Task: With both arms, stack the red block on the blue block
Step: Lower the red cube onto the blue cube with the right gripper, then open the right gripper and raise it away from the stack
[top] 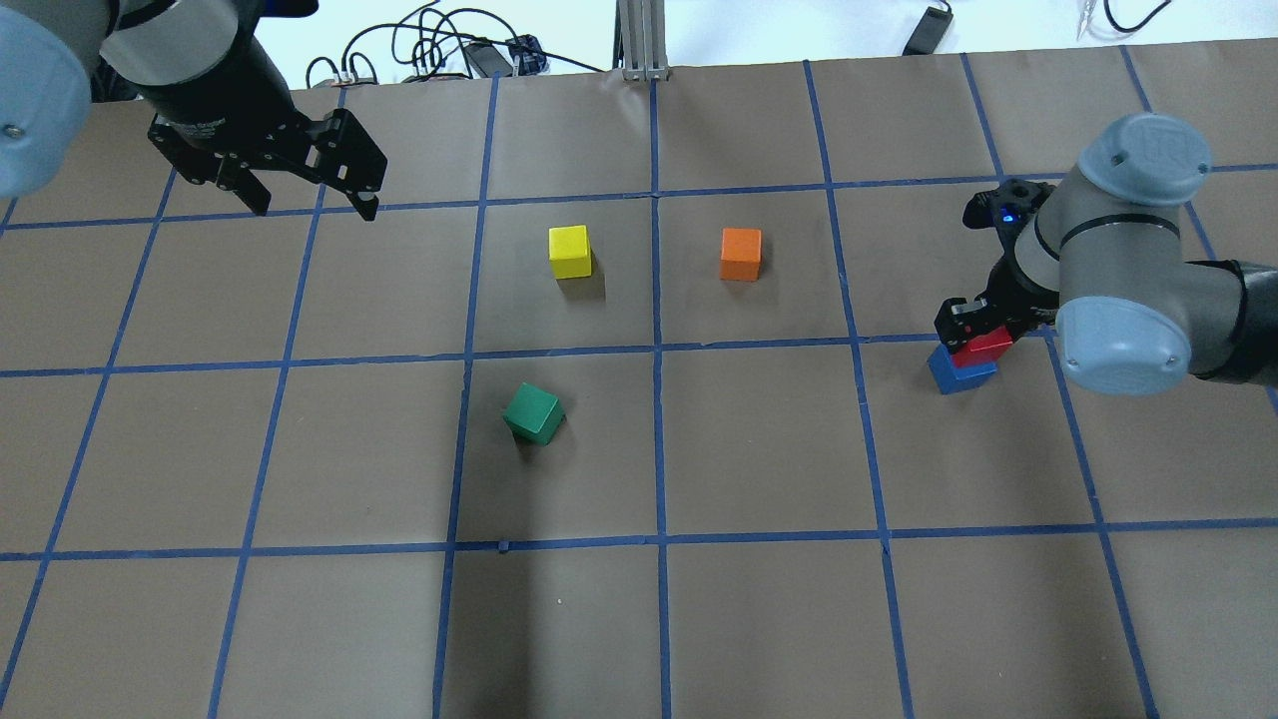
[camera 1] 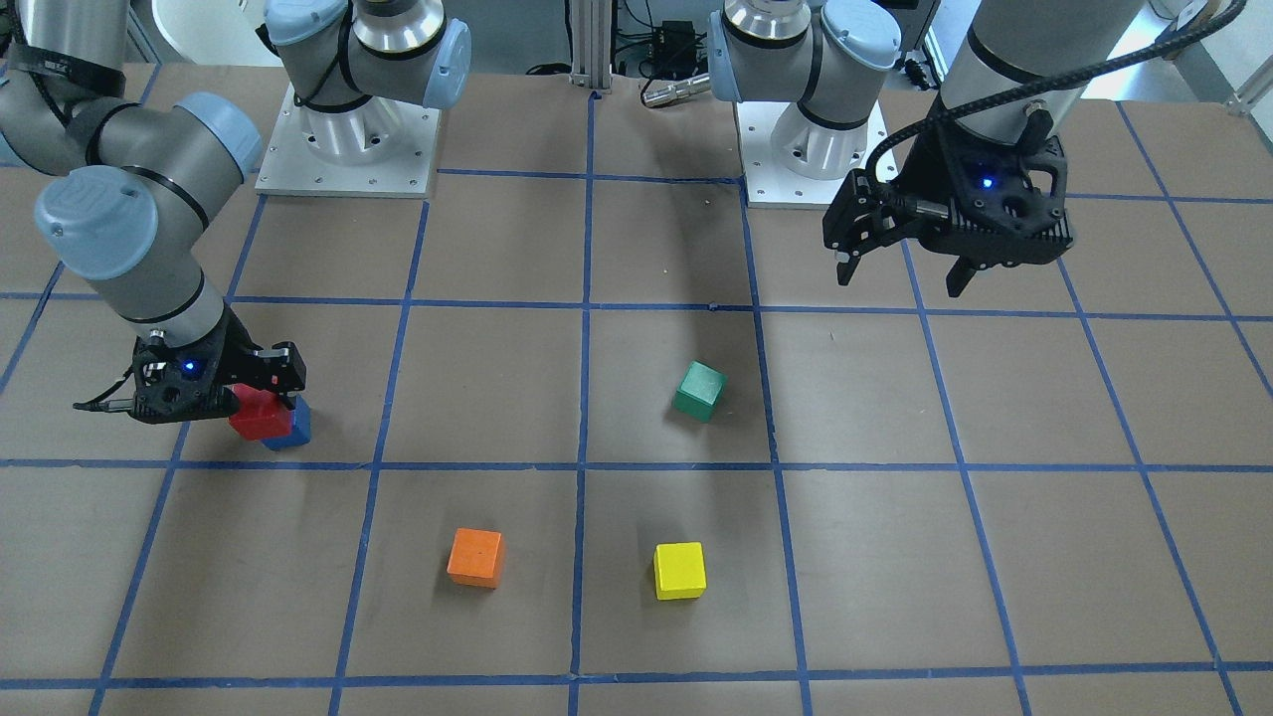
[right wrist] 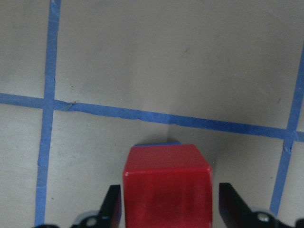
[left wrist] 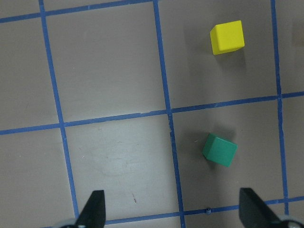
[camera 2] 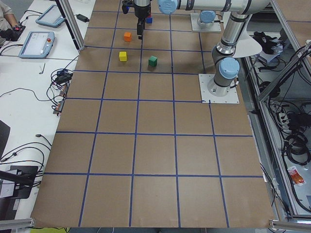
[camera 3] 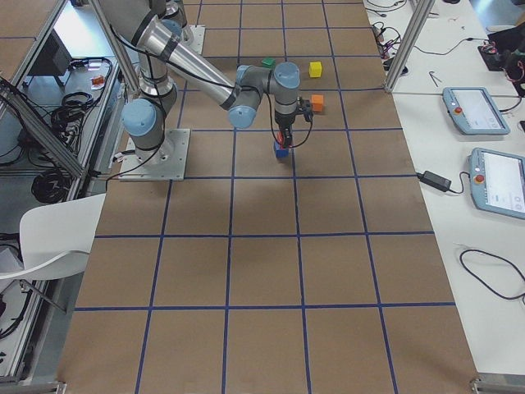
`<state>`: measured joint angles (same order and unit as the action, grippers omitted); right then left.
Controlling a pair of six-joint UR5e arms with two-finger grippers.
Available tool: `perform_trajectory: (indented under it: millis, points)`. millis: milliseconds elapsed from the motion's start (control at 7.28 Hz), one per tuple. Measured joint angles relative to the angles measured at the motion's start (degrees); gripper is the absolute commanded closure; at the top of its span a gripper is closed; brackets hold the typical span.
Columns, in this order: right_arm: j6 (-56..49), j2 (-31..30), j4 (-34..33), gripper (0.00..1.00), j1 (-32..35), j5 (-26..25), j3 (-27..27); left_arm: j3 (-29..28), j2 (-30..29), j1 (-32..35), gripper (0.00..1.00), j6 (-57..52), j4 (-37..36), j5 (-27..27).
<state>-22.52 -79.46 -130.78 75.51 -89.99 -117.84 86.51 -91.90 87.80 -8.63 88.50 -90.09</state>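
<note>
The red block sits on top of the blue block, a little askew, at the table's right side. My right gripper is down around the red block. In the right wrist view the red block fills the space between the fingers, with a narrow gap showing on one side, and a sliver of the blue block shows behind it. My left gripper is open and empty, high over the far left of the table.
A green cube lies tilted near the middle. A yellow cube and an orange cube lie farther out. The left wrist view shows the green cube and the yellow cube below. Blue tape lines grid the brown table.
</note>
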Motion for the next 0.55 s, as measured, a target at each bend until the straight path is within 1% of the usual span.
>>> perform_trajectory:
  millis: [137, 550]
  points:
    - [-0.08, 0.03, 0.0, 0.0, -0.01, -0.39, 0.06, 0.01, -0.14, 0.0, 0.0, 0.06, -0.3, 0.0]
    - [0.46, -1.43, 1.72, 0.0, -0.05, -0.7, 1.15, -0.02, -0.36, -0.11, 0.0, 0.29, -0.58, 0.0]
